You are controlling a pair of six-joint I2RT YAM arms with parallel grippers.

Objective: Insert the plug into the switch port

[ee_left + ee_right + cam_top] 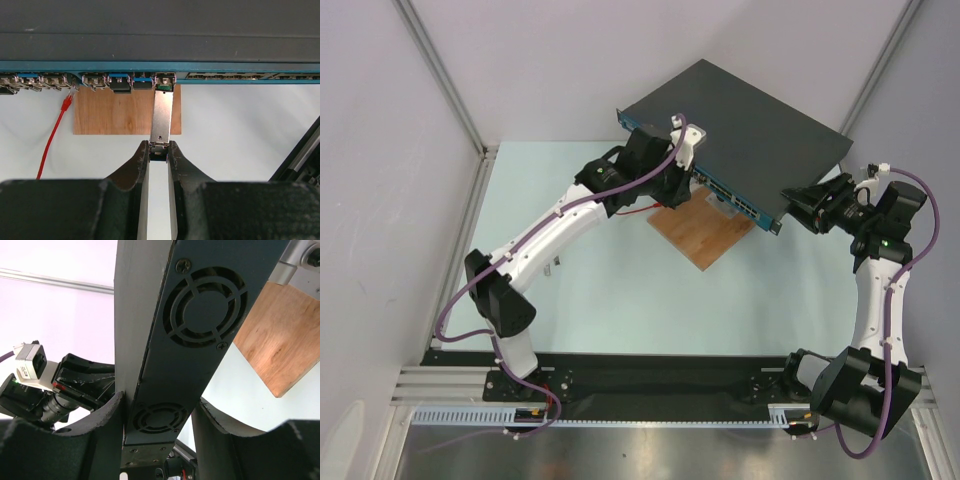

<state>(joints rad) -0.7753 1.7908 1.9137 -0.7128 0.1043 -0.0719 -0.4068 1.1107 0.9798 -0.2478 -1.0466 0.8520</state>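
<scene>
The switch (pixel 740 110) is a flat dark grey box with a blue front strip (pixel 225 66) of ports. It is held tilted above a wooden board. My left gripper (pixel 158 150) is shut on the rear end of the plug (pixel 162 115), a slim silver module. The plug's green tip sits at the mouth of a port on the strip, with most of its body still outside. In the top view the left gripper (pixel 682 190) is at the switch's front. My right gripper (pixel 160 399) straddles the switch's fan-vented end (pixel 200 310), with a finger on each flat face, and shows at the right corner (pixel 798 208).
The brown wooden board (pixel 705 232) lies under the switch's front edge and shows in the left wrist view (pixel 115 112). A red cable (pixel 52 137) ends near the ports left of the plug. White walls and frame posts enclose the pale green table (pixel 620 300).
</scene>
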